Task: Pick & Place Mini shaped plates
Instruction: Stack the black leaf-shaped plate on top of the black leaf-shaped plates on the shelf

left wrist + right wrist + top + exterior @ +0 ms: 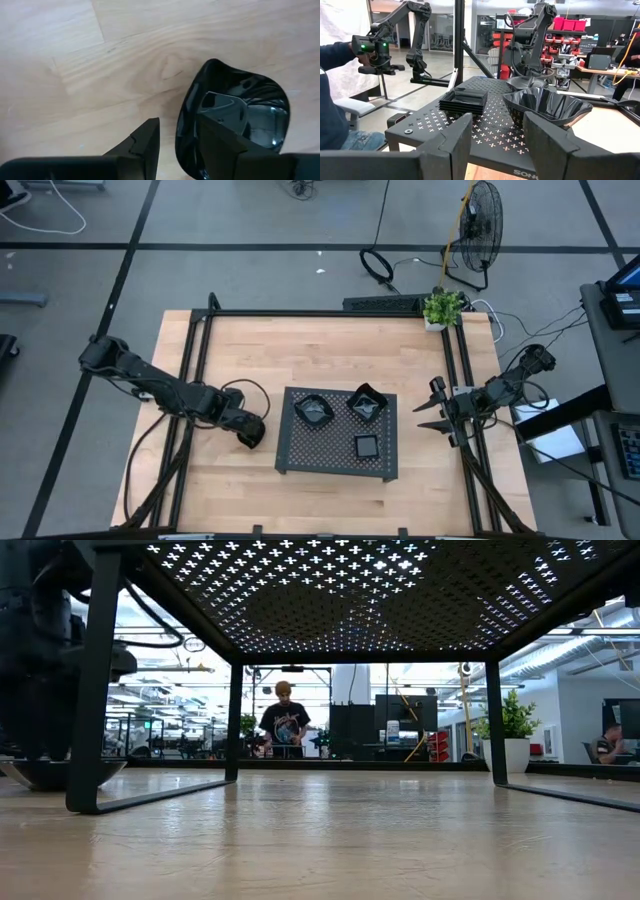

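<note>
Wooden tabletop (330, 350) w/ large dark perforated tray (337, 455) at centre, raised on legs. On tray: three groups of mini shaped plates, i.e. wavy-rimmed stack (313, 410), angular one (366, 404), small square stack (367, 446). One more plate (232, 122) lies on the tabletop just left of tray, under left gripper (177, 135); jaws apart and straddling its rim, one finger outside, one inside the bowl, not clamped yet. Right gripper (495, 135) waits at right tabletop edge, jaws apart, holding nothing. Plate looks glossy, rigid, light, prob. slippery and chippable; best grip is a rim pinch, squeeze gently, lift level.
</note>
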Controlling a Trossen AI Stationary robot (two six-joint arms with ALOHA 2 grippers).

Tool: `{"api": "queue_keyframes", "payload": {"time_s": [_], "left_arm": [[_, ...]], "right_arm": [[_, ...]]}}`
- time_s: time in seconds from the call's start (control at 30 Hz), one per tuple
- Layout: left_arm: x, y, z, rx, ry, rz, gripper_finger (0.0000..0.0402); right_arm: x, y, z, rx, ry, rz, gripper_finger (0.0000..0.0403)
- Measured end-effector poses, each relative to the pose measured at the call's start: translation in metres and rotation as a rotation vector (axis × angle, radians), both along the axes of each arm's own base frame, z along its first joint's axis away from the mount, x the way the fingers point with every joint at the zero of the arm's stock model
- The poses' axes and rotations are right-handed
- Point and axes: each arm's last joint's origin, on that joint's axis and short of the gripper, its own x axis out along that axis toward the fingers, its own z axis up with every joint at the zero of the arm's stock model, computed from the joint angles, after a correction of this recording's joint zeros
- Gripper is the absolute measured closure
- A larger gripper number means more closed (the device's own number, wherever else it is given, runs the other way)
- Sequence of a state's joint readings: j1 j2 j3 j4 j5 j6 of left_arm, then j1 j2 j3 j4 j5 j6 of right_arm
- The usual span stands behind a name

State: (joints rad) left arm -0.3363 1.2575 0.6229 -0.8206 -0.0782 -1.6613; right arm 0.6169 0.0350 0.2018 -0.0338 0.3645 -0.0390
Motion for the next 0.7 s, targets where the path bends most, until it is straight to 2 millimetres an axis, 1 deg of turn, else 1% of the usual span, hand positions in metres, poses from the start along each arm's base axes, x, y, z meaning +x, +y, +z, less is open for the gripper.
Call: {"api": "queue_keyframes", "payload": {"time_s": [0.4,0.7], "left_arm": [[0.0,-0.0015,-0.0018,-0.055,0.004,0.018,0.0273],[0.0001,-0.0016,-0.0028,-0.056,0.01,0.037,0.0273]], "right_arm": [[0.0,0.0,0.0001,0.0,0.0,0.0,0.0238],[0.0,0.0,0.0,0.0,0.0,0.0,0.0238]]}}
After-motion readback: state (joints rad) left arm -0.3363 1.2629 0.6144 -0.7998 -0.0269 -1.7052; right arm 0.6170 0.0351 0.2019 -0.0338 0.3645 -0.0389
